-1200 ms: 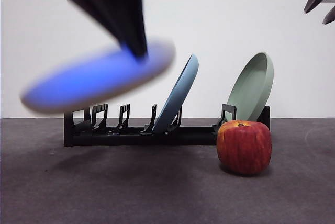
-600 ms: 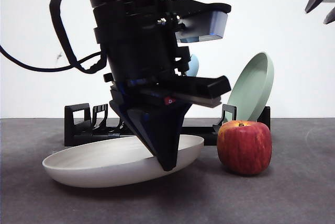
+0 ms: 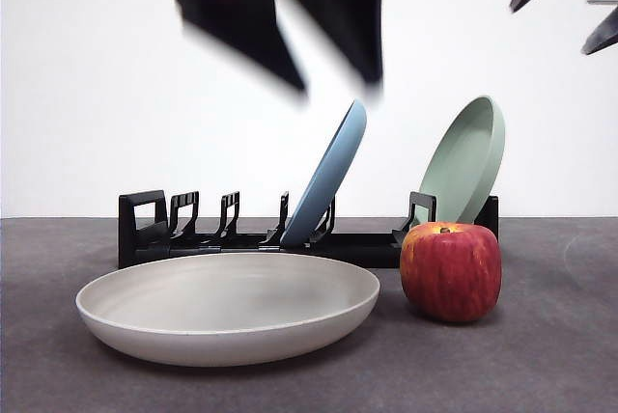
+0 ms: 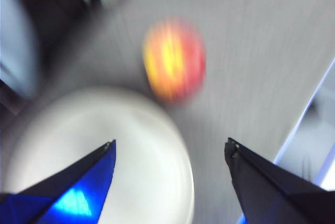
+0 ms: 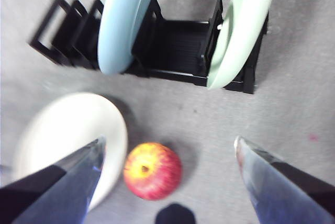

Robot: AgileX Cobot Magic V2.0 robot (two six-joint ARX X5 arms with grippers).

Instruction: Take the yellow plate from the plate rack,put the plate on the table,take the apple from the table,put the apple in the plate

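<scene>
The yellow plate (image 3: 227,307) lies flat on the table (image 3: 541,365), in front of the plate rack (image 3: 145,234) and just left of the apple (image 3: 451,271). My left gripper (image 3: 336,80) is a blurred dark shape high above the plate, open and holding nothing. Its wrist view shows the plate (image 4: 104,156) and the apple (image 4: 174,59) below its spread jaws (image 4: 170,143). My right gripper (image 3: 550,27) hangs open at the top right corner. In the right wrist view it (image 5: 168,140) is above the apple (image 5: 153,170), with the plate (image 5: 73,135) beside it.
A light blue plate (image 3: 328,177) and a pale green plate (image 3: 465,160) stand tilted in the rack (image 5: 178,51). The apple sits close in front of the green plate (image 5: 241,25). A white wall is behind.
The left gripper has let go of the yellow plate and moved up. The plate, tilted half a second ago, now rests flat on the table. The apple has not moved.
</scene>
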